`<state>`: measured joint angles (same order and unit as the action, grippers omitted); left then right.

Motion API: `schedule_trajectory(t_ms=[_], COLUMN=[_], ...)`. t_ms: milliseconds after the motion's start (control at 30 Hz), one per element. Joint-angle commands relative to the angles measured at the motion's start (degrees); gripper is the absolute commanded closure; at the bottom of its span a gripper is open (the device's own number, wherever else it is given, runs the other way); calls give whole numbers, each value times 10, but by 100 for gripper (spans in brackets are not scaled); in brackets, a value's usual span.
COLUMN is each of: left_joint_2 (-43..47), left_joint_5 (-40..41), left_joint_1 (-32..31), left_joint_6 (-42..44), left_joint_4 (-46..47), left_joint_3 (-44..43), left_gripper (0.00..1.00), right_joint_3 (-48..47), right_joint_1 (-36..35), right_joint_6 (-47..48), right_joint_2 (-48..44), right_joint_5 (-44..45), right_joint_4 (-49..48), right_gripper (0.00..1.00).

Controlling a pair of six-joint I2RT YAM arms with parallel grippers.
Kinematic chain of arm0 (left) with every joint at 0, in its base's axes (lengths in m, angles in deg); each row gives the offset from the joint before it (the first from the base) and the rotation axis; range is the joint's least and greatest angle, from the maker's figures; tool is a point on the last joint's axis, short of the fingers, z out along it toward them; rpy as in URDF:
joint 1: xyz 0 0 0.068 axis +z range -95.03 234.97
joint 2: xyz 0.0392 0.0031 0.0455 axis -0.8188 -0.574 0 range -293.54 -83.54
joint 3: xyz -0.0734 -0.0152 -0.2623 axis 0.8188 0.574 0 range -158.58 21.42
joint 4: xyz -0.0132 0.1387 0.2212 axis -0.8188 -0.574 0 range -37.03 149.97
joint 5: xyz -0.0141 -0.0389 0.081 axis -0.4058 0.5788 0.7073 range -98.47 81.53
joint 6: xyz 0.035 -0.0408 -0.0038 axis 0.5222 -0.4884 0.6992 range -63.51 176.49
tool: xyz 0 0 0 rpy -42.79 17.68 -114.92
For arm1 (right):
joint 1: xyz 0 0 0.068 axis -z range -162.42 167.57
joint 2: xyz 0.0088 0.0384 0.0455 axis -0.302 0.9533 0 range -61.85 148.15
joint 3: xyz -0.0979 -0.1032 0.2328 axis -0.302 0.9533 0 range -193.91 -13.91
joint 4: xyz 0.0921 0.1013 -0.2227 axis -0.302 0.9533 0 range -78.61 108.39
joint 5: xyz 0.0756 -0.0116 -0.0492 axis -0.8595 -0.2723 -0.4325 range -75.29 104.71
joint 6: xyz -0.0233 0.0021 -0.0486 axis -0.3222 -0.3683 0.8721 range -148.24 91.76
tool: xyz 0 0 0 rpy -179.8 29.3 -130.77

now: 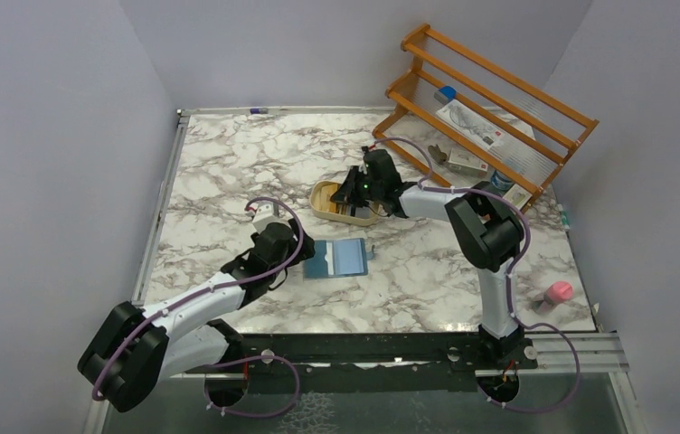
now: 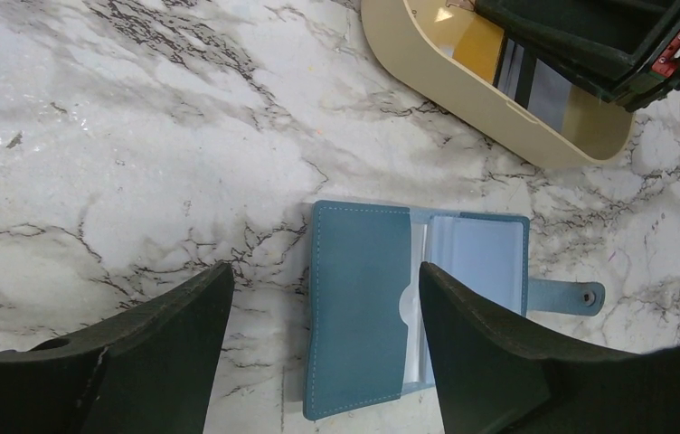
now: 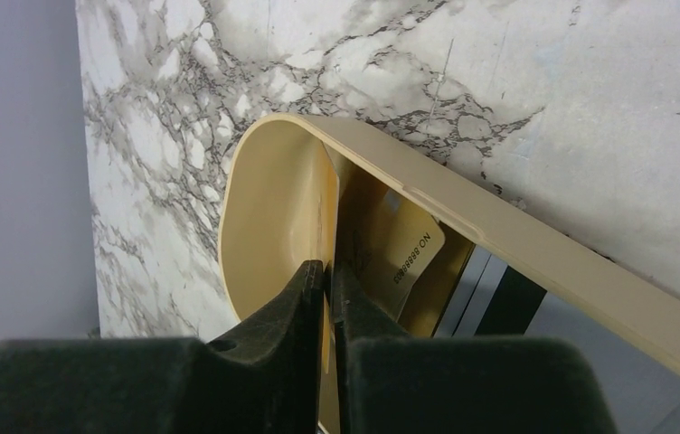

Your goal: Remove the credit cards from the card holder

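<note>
Jaws of right gripper (image 3: pixel 328 280) pinch yellow card (image 3: pixel 328 217) over tan dish (image 3: pixel 517 244); lower inside rim, then let go. Left gripper (image 2: pixel 323 276) jaws spread wide above open card holder (image 2: pixel 354 344)

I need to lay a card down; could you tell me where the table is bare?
Bare: far-left marble left of the dish, and near-right marble between wallet and right arm. Crowded: the dish, holding cards and the right claw, and the rack corner.
</note>
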<state>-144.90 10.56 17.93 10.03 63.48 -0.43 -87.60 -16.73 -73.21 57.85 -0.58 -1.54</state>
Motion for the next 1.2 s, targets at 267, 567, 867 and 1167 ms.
schedule_trajectory(t_ms=[267,567,867,1167], left_joint_2=[26,28,22,14], left_joint_5=[-15,-18,-22,-25], left_joint_1=[14,15,16,16], left_joint_6=[9,8,8,6], left_joint_4=[-19,-21,-16,-10], left_joint_3=[2,5,5,6], left_gripper=[24,24,24,24], right_joint_3=[-14,-22,-73,-102], right_joint_1=[-2,-3,-3,-2], right_joint_6=[12,26,79,113], right_joint_2=[22,15,-10,-21], right_joint_5=[3,2,44,104], right_joint_4=[11,22,88,182], right_gripper=[74,53,46,45])
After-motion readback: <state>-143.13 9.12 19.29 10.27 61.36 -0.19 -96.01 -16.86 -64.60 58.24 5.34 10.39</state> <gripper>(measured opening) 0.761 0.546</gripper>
